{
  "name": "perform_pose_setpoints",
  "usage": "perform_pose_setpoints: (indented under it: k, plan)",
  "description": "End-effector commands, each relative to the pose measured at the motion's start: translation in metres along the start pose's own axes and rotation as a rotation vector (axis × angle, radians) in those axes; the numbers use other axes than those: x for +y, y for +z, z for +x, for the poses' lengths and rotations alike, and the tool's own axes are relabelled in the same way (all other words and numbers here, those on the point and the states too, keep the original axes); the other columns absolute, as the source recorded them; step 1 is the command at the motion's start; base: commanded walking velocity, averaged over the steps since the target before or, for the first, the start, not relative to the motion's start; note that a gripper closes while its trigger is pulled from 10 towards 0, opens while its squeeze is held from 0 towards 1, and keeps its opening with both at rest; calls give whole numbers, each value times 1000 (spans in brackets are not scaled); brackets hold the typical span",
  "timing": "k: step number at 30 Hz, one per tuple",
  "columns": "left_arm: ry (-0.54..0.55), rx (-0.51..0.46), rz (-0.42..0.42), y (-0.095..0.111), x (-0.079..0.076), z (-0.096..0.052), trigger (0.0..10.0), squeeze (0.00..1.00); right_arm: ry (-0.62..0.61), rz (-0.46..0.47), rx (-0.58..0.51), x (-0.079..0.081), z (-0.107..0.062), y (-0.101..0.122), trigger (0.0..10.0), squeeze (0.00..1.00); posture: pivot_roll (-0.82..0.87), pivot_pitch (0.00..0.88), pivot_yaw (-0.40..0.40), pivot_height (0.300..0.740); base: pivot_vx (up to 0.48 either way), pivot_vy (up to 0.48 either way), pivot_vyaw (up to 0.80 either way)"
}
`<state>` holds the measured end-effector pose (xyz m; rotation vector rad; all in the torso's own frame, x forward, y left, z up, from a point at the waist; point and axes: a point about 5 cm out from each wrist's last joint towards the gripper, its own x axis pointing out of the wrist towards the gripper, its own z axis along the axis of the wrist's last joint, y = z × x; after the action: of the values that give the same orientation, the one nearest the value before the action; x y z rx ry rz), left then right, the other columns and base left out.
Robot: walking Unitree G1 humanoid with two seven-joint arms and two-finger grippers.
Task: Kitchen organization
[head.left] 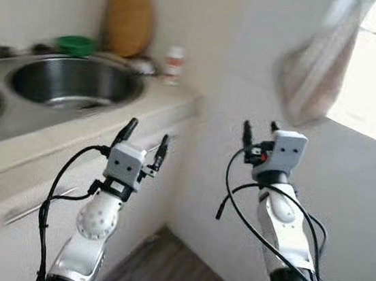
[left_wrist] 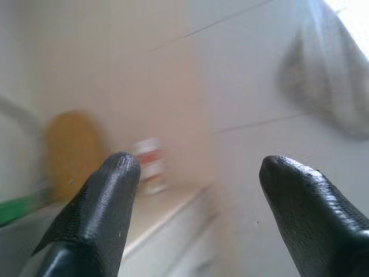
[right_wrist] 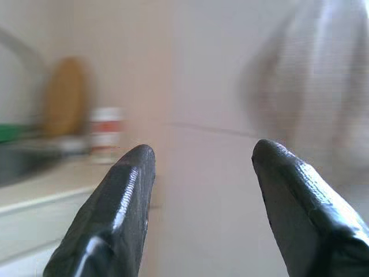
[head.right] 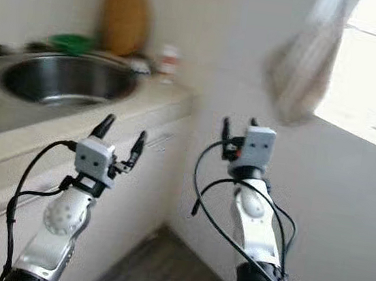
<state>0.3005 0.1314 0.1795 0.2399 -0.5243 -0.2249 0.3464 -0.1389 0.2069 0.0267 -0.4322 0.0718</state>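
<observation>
The long pale tabletop (head.left: 51,141) runs along the wall, and the big round shiny metal sink (head.left: 71,82) is set into it. Behind the sink a brown oval wooden board (head.left: 129,17) leans on the wall. A grey-white cloth (head.left: 317,67) hangs high up, well away from the sink, near the bright window. A green bowl (head.left: 75,44) sits at the back edge of the sink. A small white bottle with a red band (head.left: 174,65) stands beside the sink, near the end of the tabletop.

The left hand (head.left: 145,140) is up in front of the tabletop edge, fingers wide apart, holding nothing. The right hand (head.left: 258,130) is up below the cloth, fingers apart, also holding nothing.

Everything looks smeary, so I think the robot is moving. It might bump the tabletop edge or knock over the bottle.

The bottle's label is too blurry to read.
</observation>
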Motion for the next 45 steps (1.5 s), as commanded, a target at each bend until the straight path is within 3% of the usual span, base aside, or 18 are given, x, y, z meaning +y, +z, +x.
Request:
perform_pose_setpoints:
  k: [1, 45]
  plan:
    - [4, -17, 15, 3, 6, 1, 10000, 0, -1, 10, -17, 2, 0, 4, 10000, 0, -26, 0, -44, 740, 0, 0, -800]
    - [2, 1, -14, -2, 3, -2, 10000, 0, -103, -3, 20, -13, -2, 2, 10000, 0, -41, 0, -45, 740, 0, 0, -800]
